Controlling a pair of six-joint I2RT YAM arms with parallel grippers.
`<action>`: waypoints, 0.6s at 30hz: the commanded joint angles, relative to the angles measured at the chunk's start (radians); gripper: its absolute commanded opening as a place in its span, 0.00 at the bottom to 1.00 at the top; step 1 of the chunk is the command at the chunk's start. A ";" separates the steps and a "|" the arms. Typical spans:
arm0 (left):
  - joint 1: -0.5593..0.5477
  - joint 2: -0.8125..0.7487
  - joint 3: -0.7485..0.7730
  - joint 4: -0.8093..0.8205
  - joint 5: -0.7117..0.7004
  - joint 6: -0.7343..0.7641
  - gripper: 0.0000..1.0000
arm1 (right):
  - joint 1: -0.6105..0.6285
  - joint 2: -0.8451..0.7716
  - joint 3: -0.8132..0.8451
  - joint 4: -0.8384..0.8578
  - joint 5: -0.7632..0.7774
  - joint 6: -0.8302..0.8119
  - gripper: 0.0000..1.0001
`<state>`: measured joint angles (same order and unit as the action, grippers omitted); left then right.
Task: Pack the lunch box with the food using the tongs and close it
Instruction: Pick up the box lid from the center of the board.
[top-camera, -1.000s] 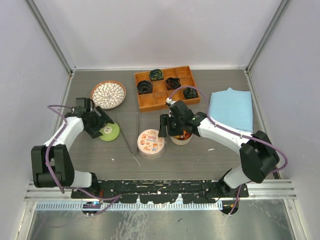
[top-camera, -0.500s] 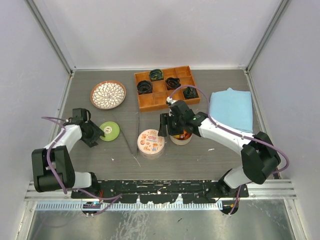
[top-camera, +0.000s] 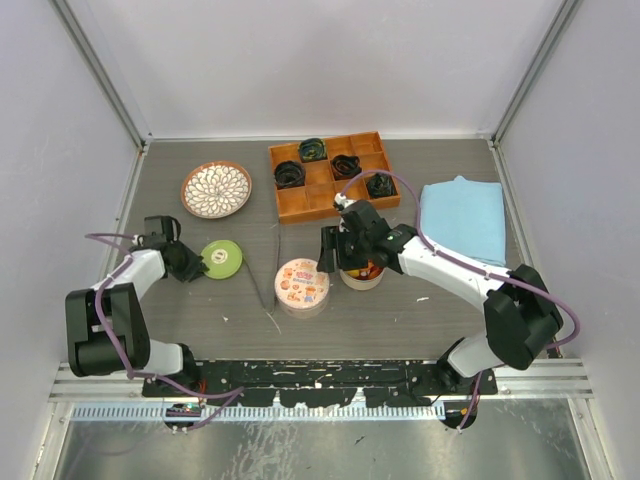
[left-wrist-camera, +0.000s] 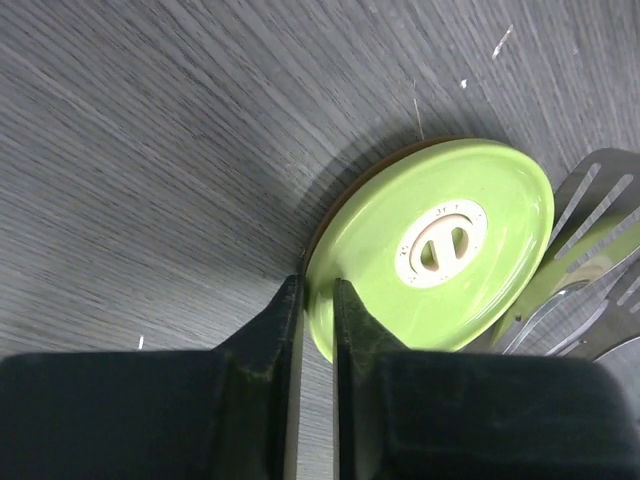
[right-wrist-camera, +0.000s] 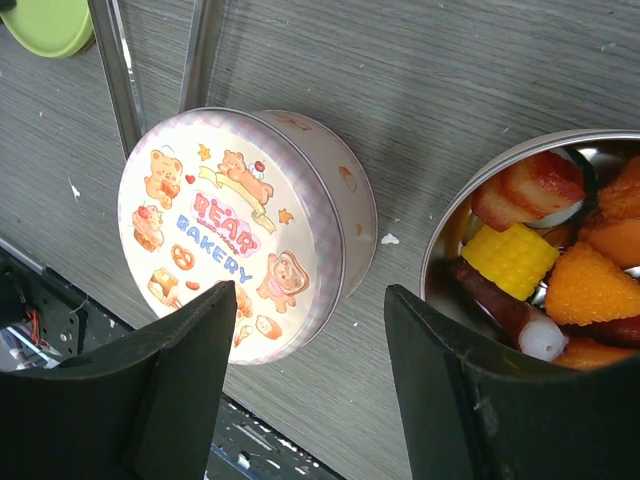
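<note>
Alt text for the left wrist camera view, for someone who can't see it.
The left gripper pinches the near rim of a round green lid on the grey wood-grain table. The slotted metal ends of the tongs show at the right edge, by the lid.

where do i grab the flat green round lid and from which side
Pinch the flat green round lid by its thin rim from the left side, where the left hand sits: it is a shallow disc with no tall handle, and silver slotted metal crowds its opposite edge.
</note>
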<state>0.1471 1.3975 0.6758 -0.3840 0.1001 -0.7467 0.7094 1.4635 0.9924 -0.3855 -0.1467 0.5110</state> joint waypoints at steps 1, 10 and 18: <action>0.002 -0.006 -0.059 -0.002 -0.063 0.018 0.04 | -0.009 -0.055 0.010 0.020 0.039 0.004 0.66; 0.002 -0.247 -0.018 -0.068 -0.086 0.021 0.00 | -0.149 -0.174 -0.026 0.012 0.080 0.013 0.66; 0.002 -0.411 0.091 -0.205 -0.104 0.023 0.00 | -0.349 -0.232 -0.058 -0.003 0.001 -0.015 0.66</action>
<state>0.1501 1.0435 0.6846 -0.5259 0.0120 -0.7395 0.4080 1.2602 0.9436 -0.3901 -0.1123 0.5102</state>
